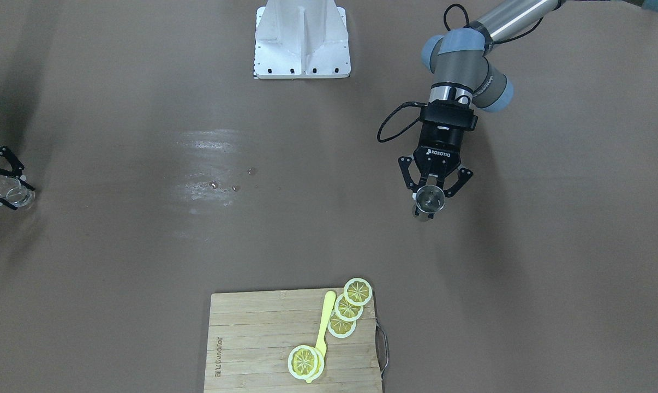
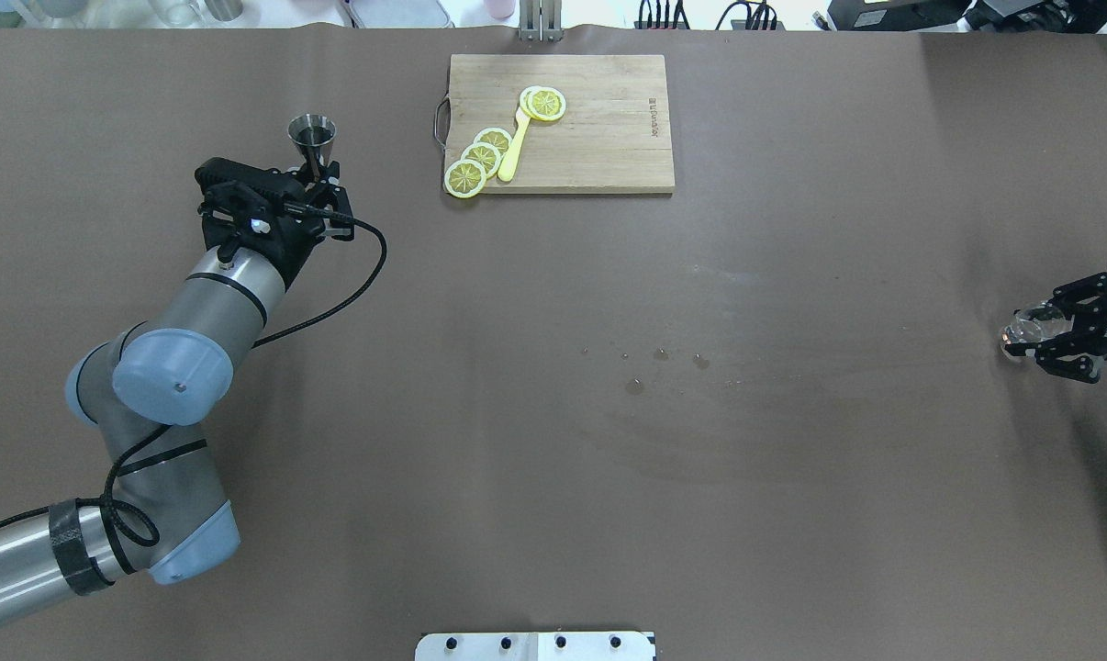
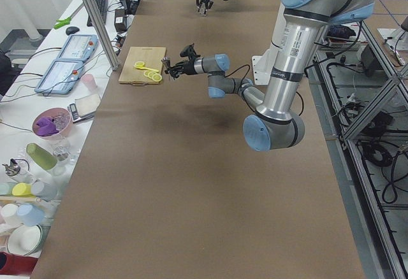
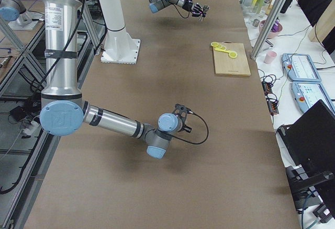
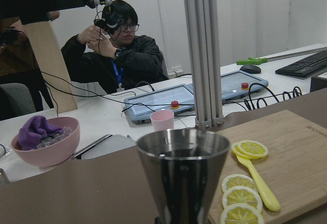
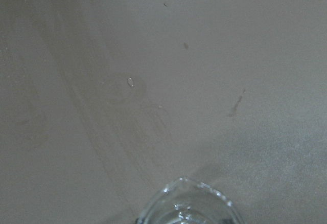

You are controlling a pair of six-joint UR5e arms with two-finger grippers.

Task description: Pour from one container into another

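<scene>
Two containers, both gripped. Drops (image 2: pixel 661 354) on the mid table. Right gripper (image 2: pixel 1038 338) is closed on a clear glass (image 2: pixel 1022 323) at the right edge; contents unclear. Farther out, left gripper (image 1: pixel 430 191) clamps an upright steel jigger (image 2: pixel 312 136) near the board (image 2: pixel 609 138); fill unreadable. Lemon slices (image 2: pixel 482 158) and a yellow spoon (image 2: pixel 515 151) lie on it.

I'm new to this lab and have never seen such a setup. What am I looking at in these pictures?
Two robot arms at a brown table, filmed from above, front, both table ends, and a camera on each wrist. The left arm's fingers grip a steel jigger; the right arm's fingers grip a clear glass far across the table. On a wooden board lie lemon slices and a yellow utensil. A few droplets dot the middle.
</scene>
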